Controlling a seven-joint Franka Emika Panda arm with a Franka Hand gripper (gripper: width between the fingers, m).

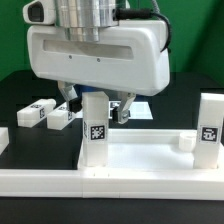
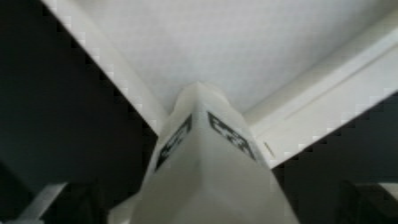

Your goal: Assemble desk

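Note:
The white tabletop (image 1: 150, 156) lies flat at the front. One white leg block (image 1: 95, 128) with a black-and-white tag stands upright at the tabletop's corner on the exterior view's left. My gripper (image 1: 95, 108) is straight above it and open, with one finger on each side of the leg and a small gap at each side. In the wrist view the leg (image 2: 210, 150) runs down from between my fingers (image 2: 205, 215) to the tabletop's corner (image 2: 231, 50). A second tagged leg (image 1: 208, 128) stands upright at the exterior view's right edge.
Two loose tagged legs (image 1: 35, 112) (image 1: 60, 119) lie on the black table at the exterior view's left, behind the tabletop. A long white border rail (image 1: 60, 181) runs along the front. A small white block (image 1: 183, 142) stands on the tabletop near the right leg.

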